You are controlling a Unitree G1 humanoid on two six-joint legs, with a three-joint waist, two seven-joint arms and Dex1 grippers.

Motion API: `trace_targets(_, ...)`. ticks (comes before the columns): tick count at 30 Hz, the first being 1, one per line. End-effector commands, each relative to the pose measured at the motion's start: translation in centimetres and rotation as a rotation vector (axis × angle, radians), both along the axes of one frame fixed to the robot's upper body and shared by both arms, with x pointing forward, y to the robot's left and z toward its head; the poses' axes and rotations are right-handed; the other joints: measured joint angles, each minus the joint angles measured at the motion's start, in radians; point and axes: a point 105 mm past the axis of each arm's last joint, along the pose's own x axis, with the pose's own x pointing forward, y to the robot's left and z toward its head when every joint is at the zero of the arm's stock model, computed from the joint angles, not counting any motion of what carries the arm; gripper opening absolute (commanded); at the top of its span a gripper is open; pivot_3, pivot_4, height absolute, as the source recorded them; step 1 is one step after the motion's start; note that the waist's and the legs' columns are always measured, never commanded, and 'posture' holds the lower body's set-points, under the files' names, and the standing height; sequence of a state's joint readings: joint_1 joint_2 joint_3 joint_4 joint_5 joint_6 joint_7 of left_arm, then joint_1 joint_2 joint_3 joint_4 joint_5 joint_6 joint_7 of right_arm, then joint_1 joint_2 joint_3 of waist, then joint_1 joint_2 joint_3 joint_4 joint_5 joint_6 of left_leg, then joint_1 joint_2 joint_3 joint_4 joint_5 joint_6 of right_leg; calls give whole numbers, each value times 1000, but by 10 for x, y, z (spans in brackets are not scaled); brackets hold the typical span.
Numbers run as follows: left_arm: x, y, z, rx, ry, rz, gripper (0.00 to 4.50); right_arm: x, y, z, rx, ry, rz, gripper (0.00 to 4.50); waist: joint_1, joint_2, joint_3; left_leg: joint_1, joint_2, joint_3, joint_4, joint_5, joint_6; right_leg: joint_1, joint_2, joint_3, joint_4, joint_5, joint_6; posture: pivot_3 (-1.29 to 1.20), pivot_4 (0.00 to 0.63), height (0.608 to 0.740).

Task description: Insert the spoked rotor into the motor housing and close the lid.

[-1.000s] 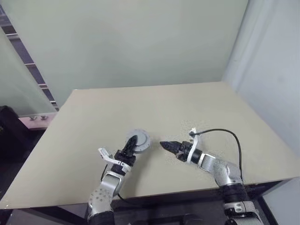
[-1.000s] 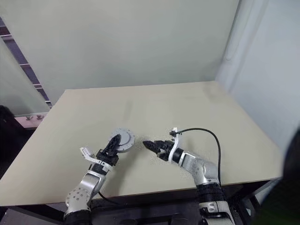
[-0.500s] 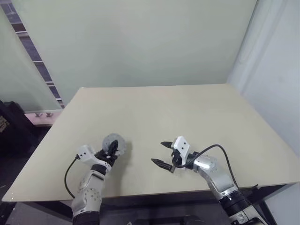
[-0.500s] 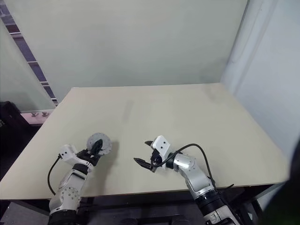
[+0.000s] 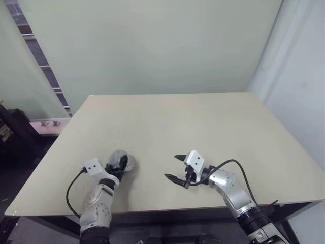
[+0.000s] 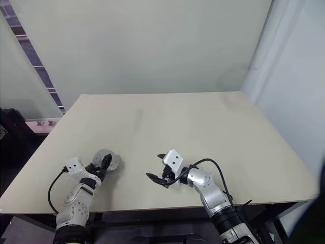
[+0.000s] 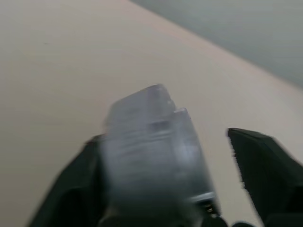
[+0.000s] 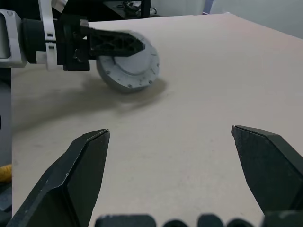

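Left gripper (image 5: 120, 163) is seen at lower left, fingers spread around the closed motor housing (image 8: 129, 67) on the table (image 5: 203, 122), contact seemingly loose. Right gripper (image 5: 175, 168), lower centre, is held wide open, empty.

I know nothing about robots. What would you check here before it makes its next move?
1. Right gripper open and empty: ok.
2. Left gripper open: ok; a gap shows between the motor housing and one finger.
3. Lid shut on the housing: looks closed, ok.
4. Spoked rotor inside: cannot tell, the closed lid would hide it.
5. Housing lying flat on the table: cannot tell; it looks tilted.
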State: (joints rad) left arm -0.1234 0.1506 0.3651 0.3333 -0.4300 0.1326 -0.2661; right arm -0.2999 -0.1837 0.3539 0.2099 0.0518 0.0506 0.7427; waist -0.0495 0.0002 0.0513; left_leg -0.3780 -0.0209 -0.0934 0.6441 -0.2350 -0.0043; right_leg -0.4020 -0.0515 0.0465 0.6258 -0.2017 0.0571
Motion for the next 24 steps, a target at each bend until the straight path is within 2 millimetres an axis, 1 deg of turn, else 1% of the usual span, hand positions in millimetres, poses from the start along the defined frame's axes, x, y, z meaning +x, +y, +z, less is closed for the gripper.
trace_targets(1, 3, 13, 14, 102, -42, 44, 4437, 4, -1, 10, 18, -43, -10, 4500, 0, 0, 0, 0, 0, 0, 0, 0, 0, 0, 0, 0, 0, 0, 0, 0, 0, 740)
trace_targets(4, -4, 25, 17, 152, -45, 96, 4437, 5, -2, 9, 17, -39, -18, 4500, 0, -1, -1, 0, 0, 0, 0, 0, 0, 0, 0, 0, 0, 0, 0, 0, 0, 740)
trace_targets(6, -8, 30, 20, 179, -53, 110, 4437, 6, -4, 8, 17, -37, -29, 4500, 0, -1, -1, 0, 0, 0, 0, 0, 0, 0, 0, 0, 0, 0, 0, 0, 0, 740)
trace_targets(9, -14, 32, 24, 216, -64, 103, 4437, 9, -7, 8, 21, -32, -48, 4500, 0, -1, -1, 0, 0, 0, 0, 0, 0, 0, 0, 0, 0, 0, 0, 0, 0, 740)
trace_targets(12, -20, 32, 34, 268, -95, 55, 4437, 13, -13, 8, 40, -14, -87, 4500, 0, -1, -1, 1, 0, 0, 0, 0, 0, 0, 0, 0, 1, 0, -1, 0, 0, 740)
trace_targets(14, -23, 26, 45, 308, -137, -15, 4437, 18, -21, 10, 56, 5, -129, 4500, 0, -1, -1, 1, 1, 0, 0, 0, 0, 0, 0, 0, 1, 0, -1, 0, 0, 740)
trace_targets(17, -28, 6, 66, 338, -213, -164, 4437, 26, -38, 16, 93, 41, -210, 4500, 0, -1, -1, 1, 1, 0, 0, 0, 0, -1, 0, 0, 1, -1, -2, 0, 0, 740)
trace_targets(19, -33, -9, 77, 356, -245, -272, 4437, 28, -49, 16, 96, 61, -253, 4500, 0, -1, -1, 0, 0, 1, 0, 0, -1, -1, -1, 0, 0, -1, -2, 0, 0, 740)
trace_targets(21, -40, -23, 84, 378, -257, -374, 4437, 27, -60, 15, 90, 78, -294, 4500, 0, -1, -1, 0, 0, 1, 0, 0, -1, -1, -1, 0, 0, -1, -2, 0, 0, 740)
trace_targets(24, -49, -42, 89, 388, -252, -494, 4437, 24, -73, 12, 90, 102, -355, 4500, 0, -1, -1, 0, 1, 2, -1, -1, -1, -1, -1, 0, 1, -1, -2, 0, 0, 740)
